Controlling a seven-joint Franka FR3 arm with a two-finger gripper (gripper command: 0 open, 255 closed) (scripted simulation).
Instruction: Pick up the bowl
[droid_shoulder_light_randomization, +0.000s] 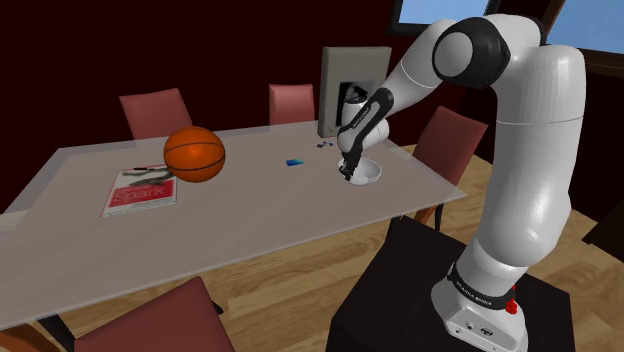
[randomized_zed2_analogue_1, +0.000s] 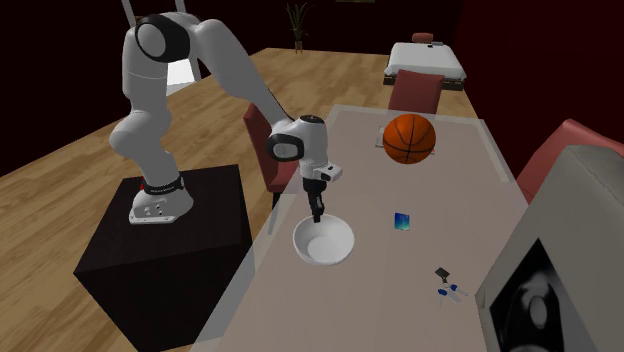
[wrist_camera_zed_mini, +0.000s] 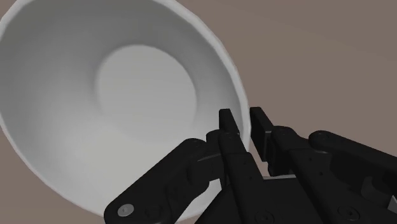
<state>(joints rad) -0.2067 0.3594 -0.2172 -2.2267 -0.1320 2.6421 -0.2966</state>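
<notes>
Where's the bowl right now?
In the shoulder view the white bowl sits on the table near its right edge, with the end effector at its rim and a small blue item to its left.

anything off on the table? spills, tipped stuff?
Nothing stands out. The bowl sits upright and empty near the edge of the table, the gripper clasping its rim; the magazine lies flat beside the basketball.

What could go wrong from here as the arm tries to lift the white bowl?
1. The gripper pinches the white bowl by a thin stretch of rim on one side only, so the bowl may tip or slip out once lifted.
2. The bowl sits close to the edge of the table nearest the stand; if it slips, it could fall off that edge.
</notes>
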